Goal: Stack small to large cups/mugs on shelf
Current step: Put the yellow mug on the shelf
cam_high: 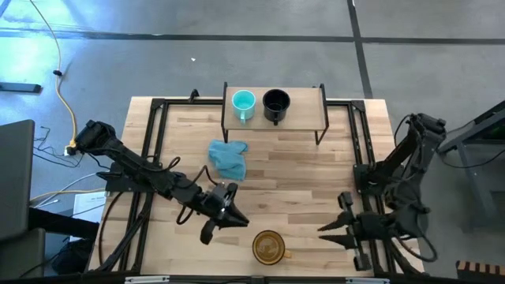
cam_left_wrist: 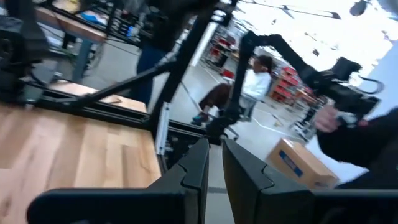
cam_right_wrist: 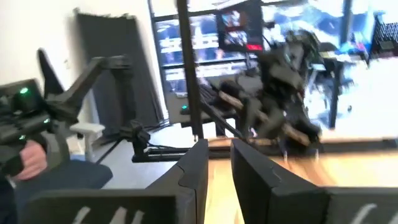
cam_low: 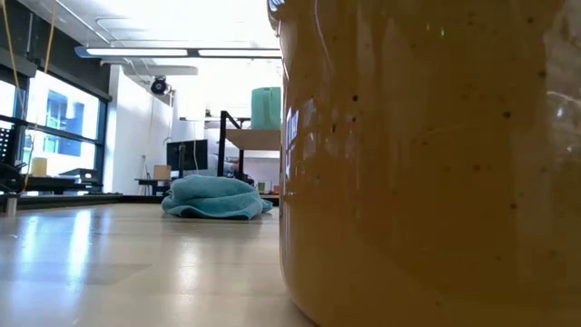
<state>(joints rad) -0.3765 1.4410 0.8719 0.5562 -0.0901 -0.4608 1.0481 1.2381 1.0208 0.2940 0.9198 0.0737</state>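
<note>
So the amber mug (cam_high: 268,247) sits at the desk (cam_high: 300,170) front edge, far from the shelf (cam_high: 304,109), w/ the left tool (cam_high: 234,218) just beside it and the right tool (cam_high: 333,227) a bit further off on the other side. Turquoise mug (cam_high: 243,105) and black mug (cam_high: 275,104) are already side by side on the shelf. The amber one looks like glazed ceramic imo: stiff, heavyish, slick, prob chips if dropped, so I'd grab the rim wall or the handle, not the round body. Left tool is nearly shut on nothing, fingers almost touching, arm stretched high over the desk. Right tool also narrowly open, empty, arm folded back near the desk corner. Cloth (cam_high: 229,158) lies between amber mug and shelf.
</note>
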